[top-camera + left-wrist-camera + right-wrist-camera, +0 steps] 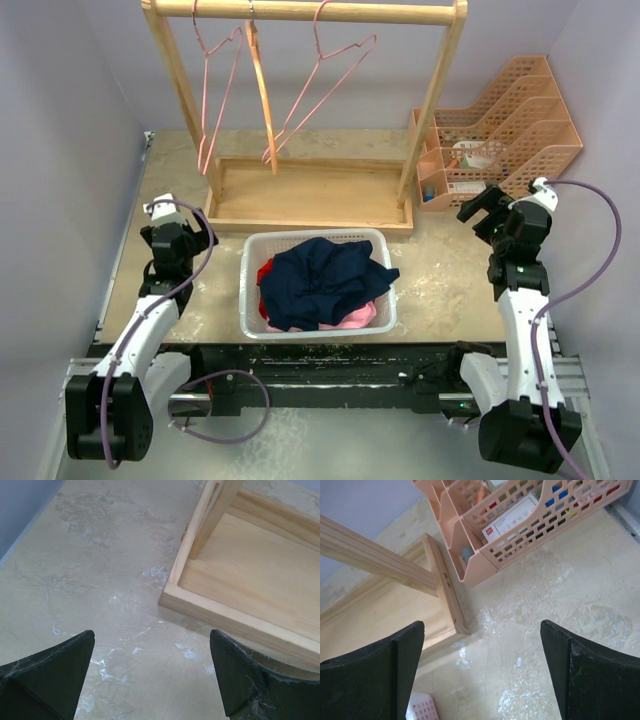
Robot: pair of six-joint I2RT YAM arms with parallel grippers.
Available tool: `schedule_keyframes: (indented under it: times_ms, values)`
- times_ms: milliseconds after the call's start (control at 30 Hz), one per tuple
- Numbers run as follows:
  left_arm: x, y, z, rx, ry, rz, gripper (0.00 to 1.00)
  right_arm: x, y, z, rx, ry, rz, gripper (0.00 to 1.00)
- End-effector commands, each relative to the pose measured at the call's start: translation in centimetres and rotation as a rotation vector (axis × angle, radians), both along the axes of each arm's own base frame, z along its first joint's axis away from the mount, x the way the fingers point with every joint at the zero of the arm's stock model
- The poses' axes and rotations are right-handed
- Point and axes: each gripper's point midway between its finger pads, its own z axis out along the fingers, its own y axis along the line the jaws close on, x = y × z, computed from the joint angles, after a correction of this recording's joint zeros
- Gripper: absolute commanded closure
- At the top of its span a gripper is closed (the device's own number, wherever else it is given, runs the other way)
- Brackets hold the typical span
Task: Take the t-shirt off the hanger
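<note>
My left gripper (163, 208) hovers over the beige tabletop (95, 555) by a corner of the pale wooden clothes rack (310, 192), jaws spread wide and empty. My right gripper (484, 206) gapes equally wide, holding nothing, near the peach plastic file organiser (512, 120). The crumpled dark navy t-shirt (325, 280) lies in the white plastic mesh basket (244, 290) between both arms. Two pink wire hangers (215, 90) and an orange wooden hanger (263, 95) hang from the rail.
</note>
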Motion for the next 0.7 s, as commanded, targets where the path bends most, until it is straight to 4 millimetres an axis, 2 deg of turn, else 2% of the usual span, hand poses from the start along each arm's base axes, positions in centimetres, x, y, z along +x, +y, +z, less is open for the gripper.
schedule_keyframes:
  times_ms: [0, 333, 500, 667]
  values:
    - [-0.1, 0.2, 1.9, 0.029, -0.105, -0.014, 0.01, -0.2, -0.8, 3.2, -0.056, -0.117, -0.032, 0.00]
    - [-1.3, 0.0, 1.8, 0.014, -0.128, -0.020, 0.01, -0.8, -1.0, 2.6, -0.054, -0.085, -0.049, 0.00]
    - [-1.3, -0.1, 1.7, 0.011, -0.128, -0.022, 0.01, -1.3, -1.6, 3.2, -0.086, -0.105, -0.079, 0.00]
    - [-1.3, -0.3, 1.7, 0.005, -0.126, -0.031, 0.01, -1.1, -1.8, 2.6, -0.075, -0.069, -0.092, 0.00]
